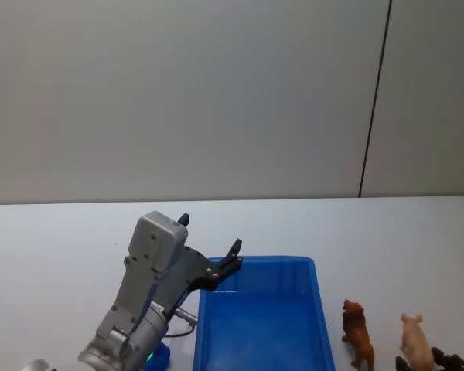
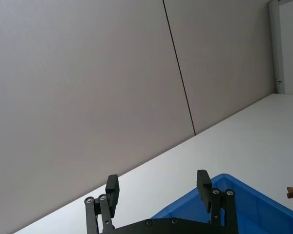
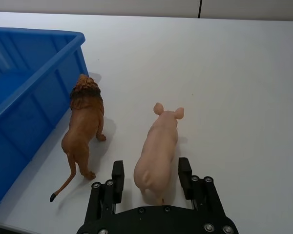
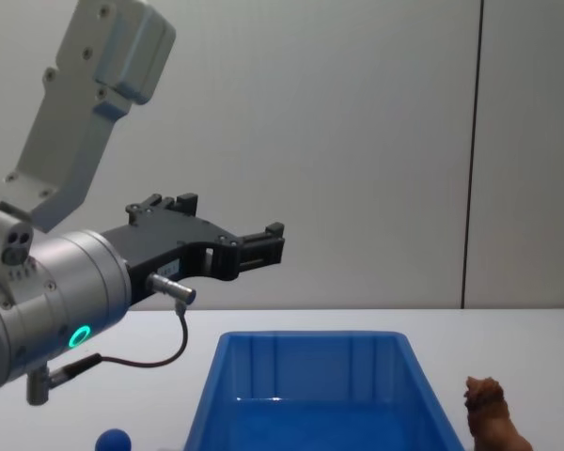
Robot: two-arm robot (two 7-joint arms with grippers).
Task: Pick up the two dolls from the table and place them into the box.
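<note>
Pink pig figurine [image 3: 158, 141] between the spread fingers of the right gripper [image 3: 151, 166], both dolls out on the white table [image 3: 234, 73].

Right gripper: sits low at the pig's hindquarters, one black finger [image 3: 118, 175] along each flank, a sliver of gap on either side, no pinch. Pig figurine: stands upright on all fours, snout away from the robot, just beside the lion figurine [image 3: 83, 131] without touching it. Lion figurine: brown, upright, same heading, tail trailing back, close along the right outer wall of the blue box [image 3: 34, 83], apparently not touching. Left gripper [image 2: 157, 180]: hangs in the air above the box's left rim, fingers spread wide on nothing but air. Left of the box, down by the left arm, a small blue ball [image 4: 114, 440] on the tabletop.
</note>
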